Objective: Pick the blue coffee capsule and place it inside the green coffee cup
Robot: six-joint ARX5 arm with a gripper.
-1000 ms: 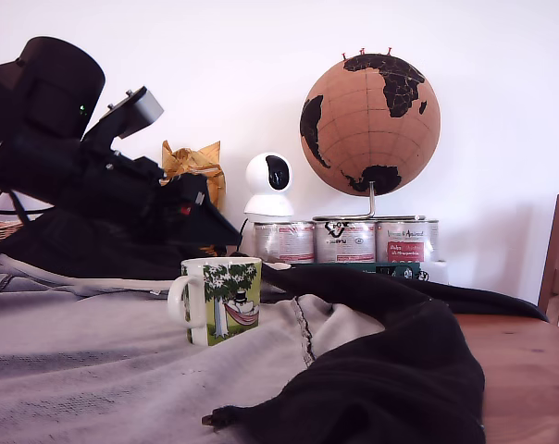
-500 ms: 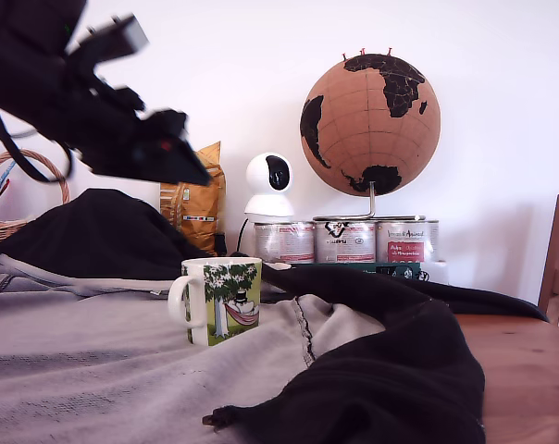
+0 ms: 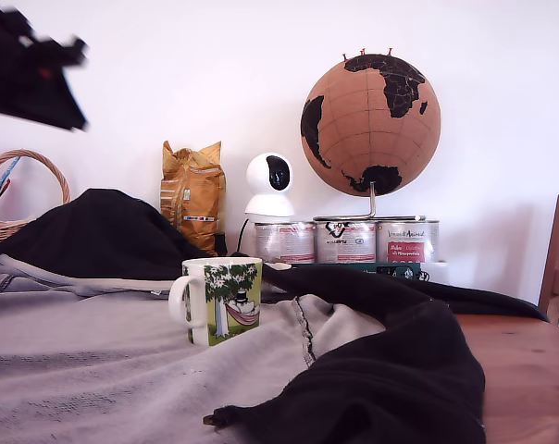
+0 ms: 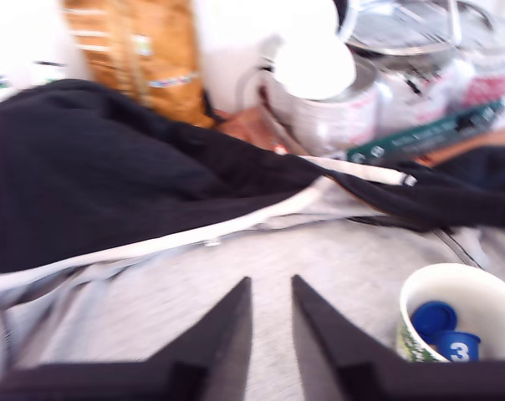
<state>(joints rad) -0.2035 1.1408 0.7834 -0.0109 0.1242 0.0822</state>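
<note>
Tool (image 4: 271,288) raised high (blurred), fingers narrowly apart, empty.

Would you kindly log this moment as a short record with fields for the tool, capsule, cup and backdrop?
tool: tool, nothing between its fingers, raised above the grey cloth
capsule: blue coffee capsule lying inside the cup, beside a second blue piece marked 3
cup: green coffee cup, upright on the grey cloth
backdrop: globe, three tins, white camera
</note>
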